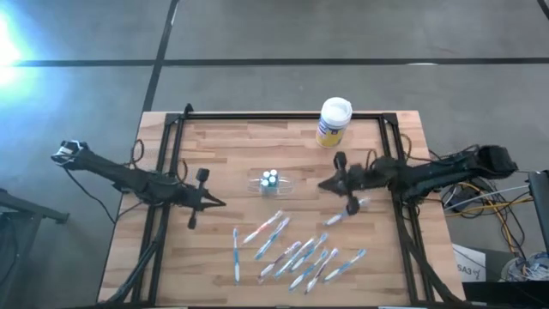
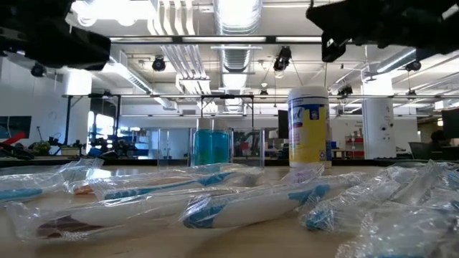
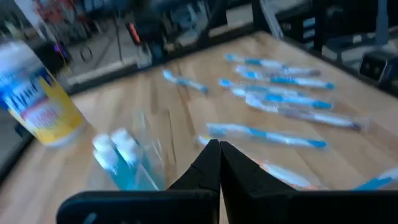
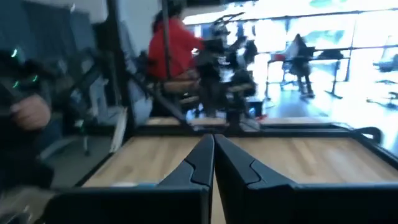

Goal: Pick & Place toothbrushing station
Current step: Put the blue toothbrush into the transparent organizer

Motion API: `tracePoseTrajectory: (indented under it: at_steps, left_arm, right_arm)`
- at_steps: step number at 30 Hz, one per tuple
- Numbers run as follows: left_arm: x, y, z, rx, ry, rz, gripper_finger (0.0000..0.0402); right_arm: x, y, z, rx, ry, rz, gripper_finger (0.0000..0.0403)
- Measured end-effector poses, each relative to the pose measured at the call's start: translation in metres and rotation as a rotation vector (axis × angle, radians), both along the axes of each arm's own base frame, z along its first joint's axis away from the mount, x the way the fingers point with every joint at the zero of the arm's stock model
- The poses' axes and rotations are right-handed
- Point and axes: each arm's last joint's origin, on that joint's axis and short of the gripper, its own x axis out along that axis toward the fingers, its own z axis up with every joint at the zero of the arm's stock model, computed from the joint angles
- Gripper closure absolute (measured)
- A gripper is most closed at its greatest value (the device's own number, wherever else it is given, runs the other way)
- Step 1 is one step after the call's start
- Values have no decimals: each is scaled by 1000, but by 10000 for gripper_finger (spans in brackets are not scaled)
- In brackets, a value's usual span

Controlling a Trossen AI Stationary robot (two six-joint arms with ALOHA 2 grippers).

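High view: toothbrushes [image 1: 296,251] lie loose at six o'clock of the holder [image 1: 273,183]; both jaws closed, empty; placing not begun

A grey concrete floor [image 1: 274,34] is seen around the wooden table [image 1: 232,150], crossed by dark seams. Beyond it, an open hall is lit by bright ceiling lights [image 2: 237,11] — exposed ducts [image 2: 237,61], white columns [image 2: 376,125] and desks are visible.
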Motion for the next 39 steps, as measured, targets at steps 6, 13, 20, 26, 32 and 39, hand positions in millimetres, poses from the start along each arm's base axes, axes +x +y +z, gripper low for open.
tracePoseTrajectory:
  at_steps: [6, 13, 20, 26, 32, 39]
  left_arm:
    - [-9, 8, 14, -60, -116, 39, 399]
    - [-10, 9, 13, -152, -93, 59, 400]
    - [-11, 9, 6, -280, -11, 92, 397]
    - [-10, 9, 1, -289, 42, 108, 387]
    - [-10, 8, 2, -310, 40, 93, 394]
    - [-9, 6, 1, -382, 52, 55, 392]
  right_arm:
    - [-21, -21, -18, 15, -22, -88, 394]
    - [-38, -20, -27, -13, -86, -101, 394]
    - [-48, -19, -39, -77, -91, -112, 394]
    - [-51, -19, -43, -116, -106, -119, 394]
    - [-52, -19, -39, -114, -142, -126, 394]
    - [-53, -20, -37, -62, -148, -123, 394]
